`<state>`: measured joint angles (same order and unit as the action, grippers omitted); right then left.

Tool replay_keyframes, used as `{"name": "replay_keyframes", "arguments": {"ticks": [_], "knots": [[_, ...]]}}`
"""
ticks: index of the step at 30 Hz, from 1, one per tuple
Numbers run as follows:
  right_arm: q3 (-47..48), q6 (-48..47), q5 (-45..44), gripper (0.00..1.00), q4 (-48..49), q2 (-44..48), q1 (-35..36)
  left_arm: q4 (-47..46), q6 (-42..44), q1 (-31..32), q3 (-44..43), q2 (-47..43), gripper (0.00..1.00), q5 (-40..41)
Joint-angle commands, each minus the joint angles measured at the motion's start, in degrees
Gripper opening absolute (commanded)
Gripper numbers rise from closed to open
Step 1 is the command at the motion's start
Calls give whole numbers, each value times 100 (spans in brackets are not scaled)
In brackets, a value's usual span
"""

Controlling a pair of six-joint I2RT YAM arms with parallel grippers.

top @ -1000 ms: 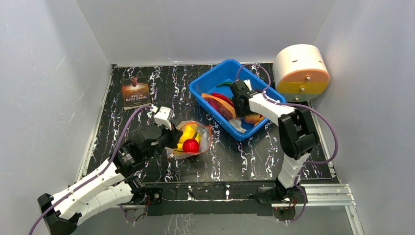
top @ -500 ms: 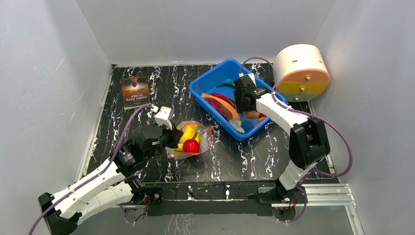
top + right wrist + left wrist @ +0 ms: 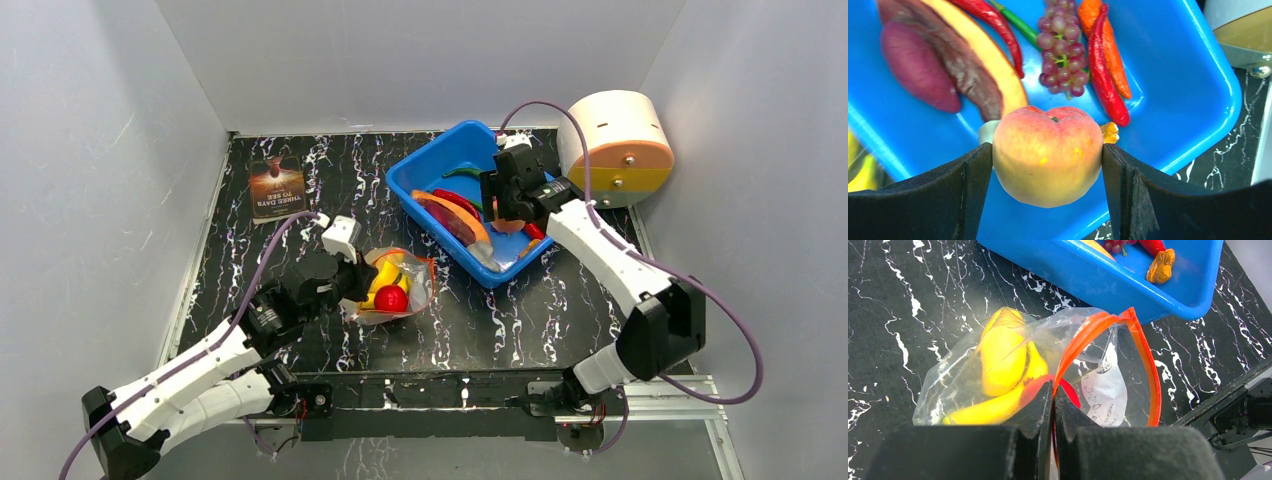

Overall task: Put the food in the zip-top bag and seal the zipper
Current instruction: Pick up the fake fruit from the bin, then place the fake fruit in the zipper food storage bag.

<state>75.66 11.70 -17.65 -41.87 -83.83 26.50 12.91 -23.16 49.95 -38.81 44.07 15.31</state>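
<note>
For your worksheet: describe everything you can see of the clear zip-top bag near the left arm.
The bag is small and made of clear, crinkly plastic, with an orange-red strip running round its mouth. The mouth stands open, unsealed. It lies on the black marbled table, close to the blue tub. The left gripper pinches its rim with the jaws closed. Inside are yellow fruit and a red apple. A white printed label shows through one wall.

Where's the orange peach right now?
The orange toy peach is clamped in the right gripper over the blue plastic tub, just right of centre in the top view.
</note>
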Motion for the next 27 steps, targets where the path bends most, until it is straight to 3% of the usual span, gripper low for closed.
{"name": "replay_keyframes", "arguments": {"ticks": [1, 7, 10, 13, 17, 18, 27], "knots": [[56, -31, 647, 47, 219, 645, 173, -169, 22, -21, -245, 22, 0, -76], [-150, 297, 1969, 48, 407, 1185, 360, -265, 15, -26, -268, 122, 0, -73], [-676, 889, 3467, 47, 1203, 1523, 436, -383, -132, -21, -191, 119, 0, -70], [-1093, 1429, 3990, 47, 1839, 1740, 776, -397, -242, -25, -152, -11, 0, -39], [-1396, 1899, 3928, 47, 2356, 1757, 1560, -337, -355, -22, -199, -20, 0, -72], [-1516, 2143, 3753, 48, 2684, 1629, 2030, -414, -471, -26, -212, -31, 0, -178], [-1618, 2327, 3538, 49, 3122, 1199, 2396, -450, -688, -23, -257, -78, 0, -338]]}}
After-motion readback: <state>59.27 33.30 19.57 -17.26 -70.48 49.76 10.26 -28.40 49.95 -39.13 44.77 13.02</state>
